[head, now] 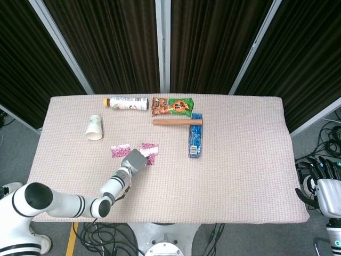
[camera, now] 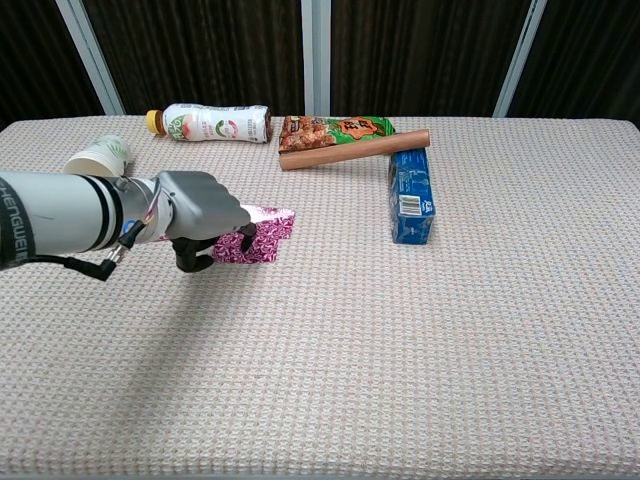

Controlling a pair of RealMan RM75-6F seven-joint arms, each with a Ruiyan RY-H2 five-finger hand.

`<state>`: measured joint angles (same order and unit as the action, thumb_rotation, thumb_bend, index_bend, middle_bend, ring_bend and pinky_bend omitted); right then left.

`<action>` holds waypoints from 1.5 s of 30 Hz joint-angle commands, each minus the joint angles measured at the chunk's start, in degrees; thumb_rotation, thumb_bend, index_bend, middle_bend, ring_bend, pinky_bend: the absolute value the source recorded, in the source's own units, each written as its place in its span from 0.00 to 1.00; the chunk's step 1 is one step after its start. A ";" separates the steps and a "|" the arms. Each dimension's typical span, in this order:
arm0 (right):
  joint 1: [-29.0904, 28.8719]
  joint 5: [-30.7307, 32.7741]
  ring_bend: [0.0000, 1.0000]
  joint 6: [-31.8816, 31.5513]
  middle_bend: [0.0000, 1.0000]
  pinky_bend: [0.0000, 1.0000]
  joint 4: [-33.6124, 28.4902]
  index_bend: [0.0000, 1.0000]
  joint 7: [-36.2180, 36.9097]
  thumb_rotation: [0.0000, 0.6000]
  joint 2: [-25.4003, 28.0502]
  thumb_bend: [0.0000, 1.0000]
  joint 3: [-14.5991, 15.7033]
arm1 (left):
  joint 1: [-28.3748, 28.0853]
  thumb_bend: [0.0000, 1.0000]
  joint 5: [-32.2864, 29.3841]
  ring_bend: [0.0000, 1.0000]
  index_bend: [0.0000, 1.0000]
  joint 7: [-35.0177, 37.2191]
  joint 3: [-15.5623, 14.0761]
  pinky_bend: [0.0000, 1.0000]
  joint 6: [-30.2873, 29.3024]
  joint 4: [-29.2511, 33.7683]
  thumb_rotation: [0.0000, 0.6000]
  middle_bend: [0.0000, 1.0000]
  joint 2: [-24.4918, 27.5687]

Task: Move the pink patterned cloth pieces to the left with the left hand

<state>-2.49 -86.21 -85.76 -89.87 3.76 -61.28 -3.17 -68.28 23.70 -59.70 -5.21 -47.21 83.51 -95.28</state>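
Observation:
Three pink patterned cloth pieces lie at the table's left middle. My left hand (head: 134, 159) (camera: 200, 215) grips the nearer right piece (head: 150, 153) (camera: 256, 236), whose edge is lifted and tilted off the table. The left piece (head: 120, 151) lies flat just beyond the hand in the head view; in the chest view the hand hides it. My right hand (head: 319, 184) hangs off the table's right edge, holding nothing, fingers apart.
At the back stand a lying bottle (head: 128, 102) (camera: 210, 122), a snack bag (head: 171, 106) (camera: 335, 129) and a wooden stick (head: 177, 122) (camera: 355, 150). A blue box (head: 195, 142) (camera: 410, 197) lies right of the cloths. A tipped paper cup (head: 94, 127) (camera: 98, 156) lies at the left.

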 commanded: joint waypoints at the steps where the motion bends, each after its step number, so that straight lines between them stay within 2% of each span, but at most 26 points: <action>1: 0.10 -0.08 0.00 -0.16 0.13 0.00 -0.05 0.21 0.03 1.00 0.03 0.14 0.03 | -1.16 0.53 -2.03 0.83 0.32 -0.97 -0.34 0.88 -1.27 2.84 1.00 0.88 1.29; 8: 0.07 -0.06 0.00 -0.21 0.14 0.00 0.04 0.21 0.15 1.00 0.01 0.14 -0.09 | -2.13 0.53 -2.22 0.83 0.32 0.34 -0.05 0.88 -1.29 5.69 1.00 0.88 2.62; 12: -0.01 0.12 0.00 0.04 0.14 0.00 0.24 0.21 0.24 1.00 -0.07 0.14 -0.14 | -1.26 0.52 1.74 0.83 0.32 2.68 0.79 0.88 -3.63 4.80 1.00 0.88 1.99; 15: -0.12 0.21 0.00 0.29 0.14 0.00 0.41 0.21 0.30 0.99 -0.15 0.14 -0.16 | 0.68 0.50 6.93 0.83 0.32 6.44 2.01 0.88 -6.05 1.66 1.00 0.88 0.17; 19: -0.27 0.40 0.00 0.63 0.14 0.00 0.55 0.21 0.32 1.00 -0.19 0.14 -0.22 | 3.41 0.47 13.20 0.83 0.33 12.25 3.65 0.88 -7.73 -5.62 1.00 0.88 -3.49; 24: -0.44 0.58 0.00 1.06 0.14 0.00 0.76 0.21 0.43 1.00 -0.29 0.14 -0.24 | 5.52 0.42 17.10 0.83 0.35 18.48 5.80 0.88 -6.06 -13.73 1.00 0.88 -7.29; 28: -0.54 0.76 0.00 1.33 0.14 0.00 0.88 0.21 0.46 1.00 -0.29 0.14 -0.27 | 6.38 0.35 16.38 0.83 0.36 21.81 8.16 0.88 -2.46 -18.13 1.00 0.88 -9.30; 33: -0.62 0.79 0.00 1.33 0.14 0.00 0.75 0.21 0.40 0.99 -0.07 0.14 -0.38 | 6.76 0.27 15.49 0.83 0.36 21.96 9.75 0.88 -0.81 -22.10 1.00 0.88 -11.65; 40: -0.57 0.85 0.00 1.17 0.14 0.00 0.27 0.21 0.10 0.99 0.42 0.14 -0.46 | 6.70 0.25 12.99 0.83 0.36 21.68 12.93 0.88 1.19 -26.68 1.00 0.88 -14.79; 45: -0.52 0.81 0.00 0.86 0.14 0.00 -0.23 0.21 -0.22 1.00 0.94 0.14 -0.61 | 6.41 0.26 11.65 0.83 0.37 20.12 14.15 0.88 1.85 -29.10 1.00 0.88 -16.24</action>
<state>-3.01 -85.39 -84.87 -90.08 3.56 -60.37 -3.76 -61.77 35.64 -39.19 8.64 -45.55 54.86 -111.15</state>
